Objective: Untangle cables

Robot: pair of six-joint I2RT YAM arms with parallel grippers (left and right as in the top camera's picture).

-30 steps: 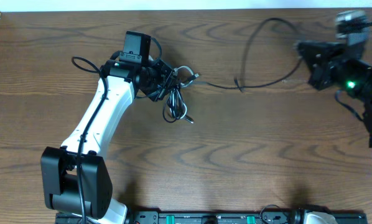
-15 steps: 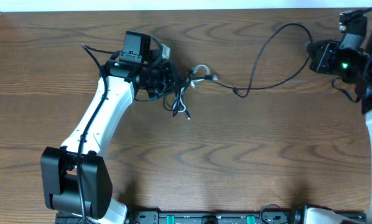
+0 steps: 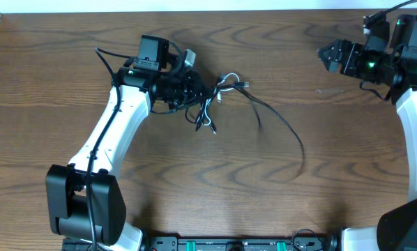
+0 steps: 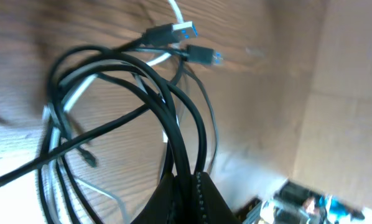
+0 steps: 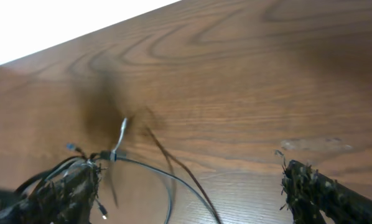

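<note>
**Anchored one side, slack the other**

Overhead: the left gripper (image 3: 189, 89) is pinching the knotted cables (image 3: 207, 106). The long black cable (image 3: 286, 131) is trailing loose across the table (image 3: 194, 188).

Left wrist: thin loops, likely soft and light, are crossing below the USB plugs (image 4: 173, 31).

Right wrist: the right gripper (image 5: 186, 186) is hanging spread and empty. The long black cable's slack run looks easiest to grasp.

L arm (image 3: 118, 132): base at lower left of frame, white link slants up-right, wrist bent. Left gripper (image 3: 193, 90) points right, upper centre-left; fingers (image 4: 192, 199) pinched tight on cables (image 4: 173, 118). R arm (image 3: 412, 139): runs up right edge. Right gripper (image 3: 327, 56) points left at upper right, jaws spread wide.
</note>
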